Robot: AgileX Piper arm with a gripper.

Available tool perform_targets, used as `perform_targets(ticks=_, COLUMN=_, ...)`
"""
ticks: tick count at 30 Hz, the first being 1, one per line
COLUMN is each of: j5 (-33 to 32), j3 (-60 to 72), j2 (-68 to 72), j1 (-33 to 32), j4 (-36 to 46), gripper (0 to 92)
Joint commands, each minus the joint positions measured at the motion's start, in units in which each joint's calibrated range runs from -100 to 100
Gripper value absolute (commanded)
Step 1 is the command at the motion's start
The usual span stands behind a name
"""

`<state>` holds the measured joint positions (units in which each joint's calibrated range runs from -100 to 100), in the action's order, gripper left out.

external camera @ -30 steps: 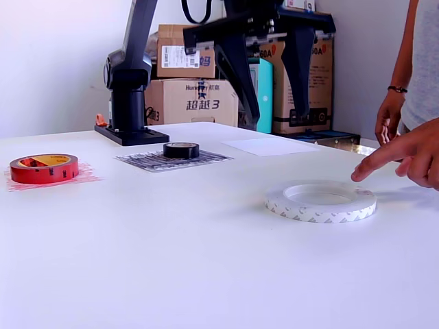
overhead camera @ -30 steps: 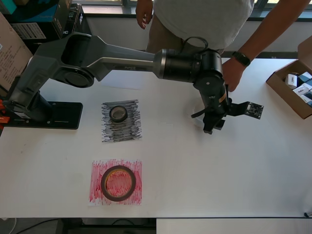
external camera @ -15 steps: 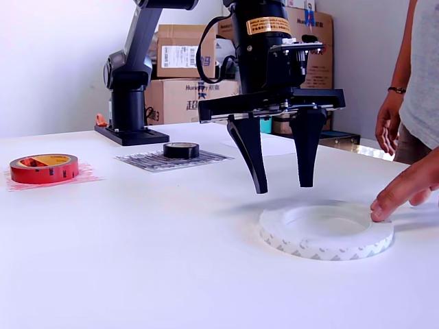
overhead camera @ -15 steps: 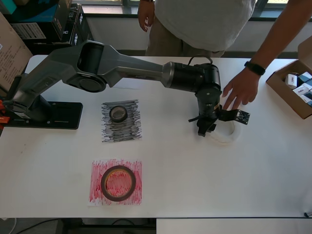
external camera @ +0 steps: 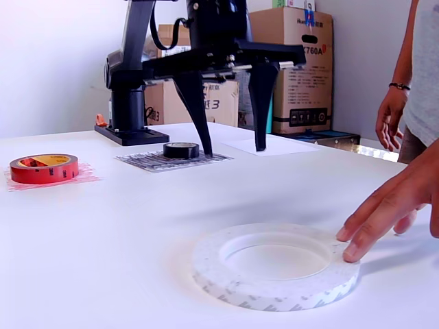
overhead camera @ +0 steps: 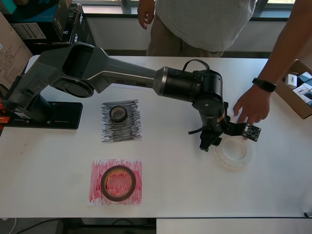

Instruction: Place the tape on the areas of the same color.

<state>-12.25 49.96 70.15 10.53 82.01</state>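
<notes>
**White roll loose, two rolls on patches**

I see my gripper [external camera: 230, 147] spread apart, empty, above the table. The white tape [external camera: 274, 264] lies near, a person's hand [external camera: 391, 212] touching it. Black tape [overhead camera: 118, 113] sits on the black patch [overhead camera: 122, 132], red tape [overhead camera: 118, 183] on the red patch [overhead camera: 97, 185].

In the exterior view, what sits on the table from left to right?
Dark-red tape roll on the red scribbled patch → small black tape roll on the black scribbled patch → plain white sheet → large white tape roll → person's hand.
</notes>
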Motion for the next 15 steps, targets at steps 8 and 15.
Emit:
perform_targets(ticks=8, j5=1.4, j3=0.0, j2=0.0, j1=4.5, j4=2.5, gripper=54.1)
perform_targets(ticks=15, j5=1.5, j3=0.1, j2=0.0, j1=7.6, j4=2.7, gripper=54.1)
